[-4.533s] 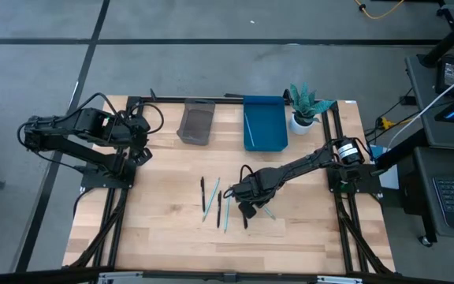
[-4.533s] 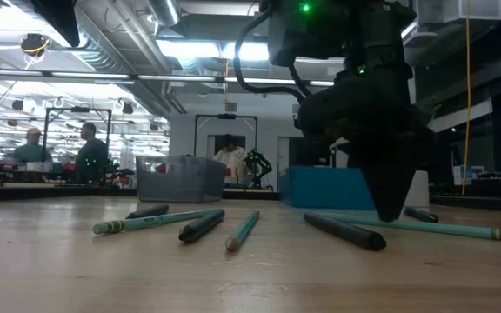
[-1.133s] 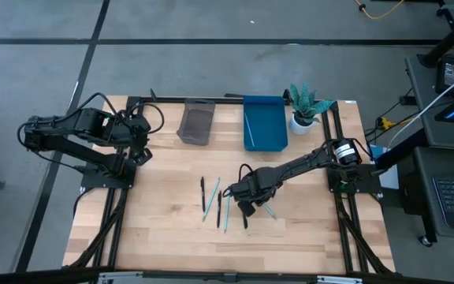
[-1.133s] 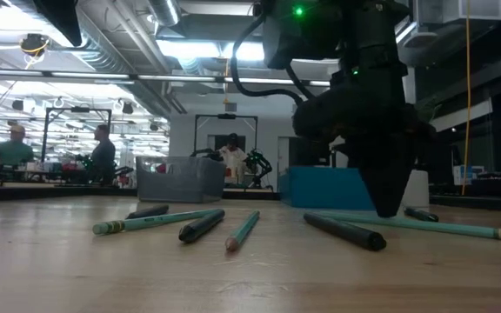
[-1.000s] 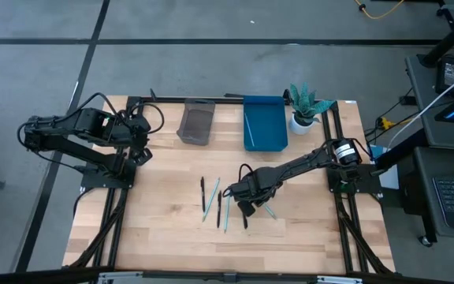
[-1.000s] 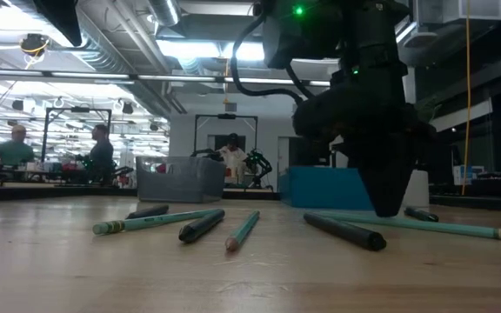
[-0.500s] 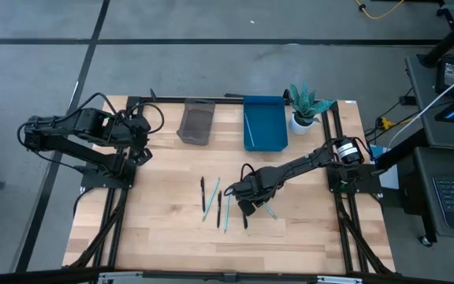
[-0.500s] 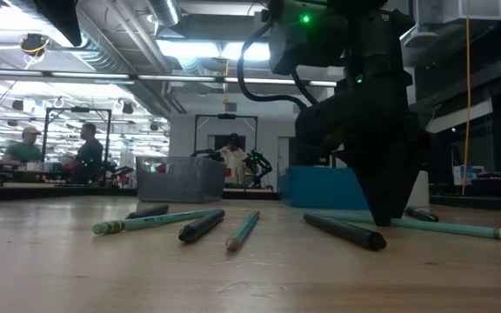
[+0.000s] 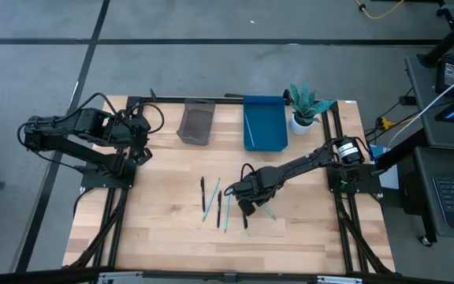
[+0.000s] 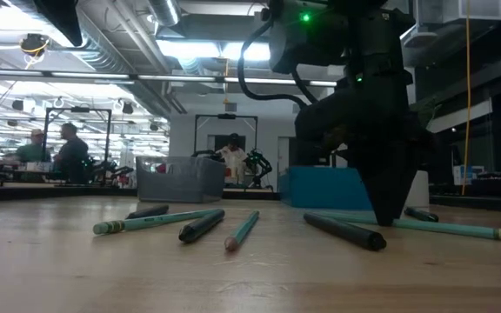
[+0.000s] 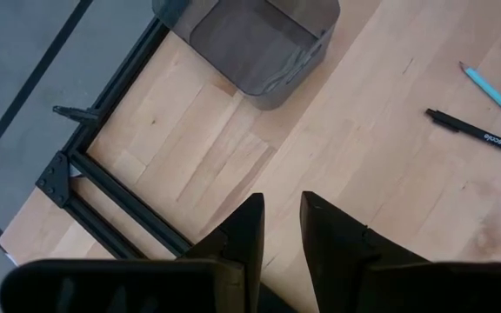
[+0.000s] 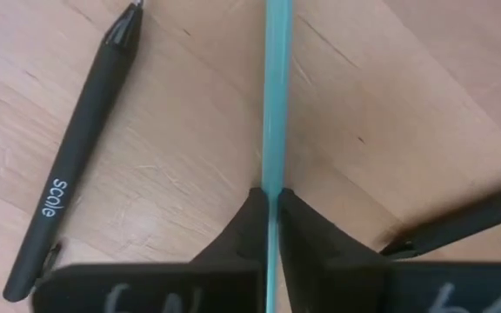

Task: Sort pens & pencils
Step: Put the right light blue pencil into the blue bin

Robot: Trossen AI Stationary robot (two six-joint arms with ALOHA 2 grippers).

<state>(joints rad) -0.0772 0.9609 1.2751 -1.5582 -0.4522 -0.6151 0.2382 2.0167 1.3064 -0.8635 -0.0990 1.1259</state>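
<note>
Black on its barrel, the pen (image 12: pixel 70 163) beside my right gripper (image 12: pixel 272 209) reads "scale" in white, and my fingers are pinched on a teal pencil (image 12: pixel 276 96) lying flat on the wood table (image 9: pixel 164 229), mid-table. From above I count three black pens and three teal pencils loose around me, a fourth pencil in the blue bin (image 9: pixel 265 126), a grey bin (image 9: pixel 196 124) beside it and a plant (image 9: pixel 306 104) at the corner. My left gripper (image 11: pixel 277 230) waits slightly apart near the grey bin.
</note>
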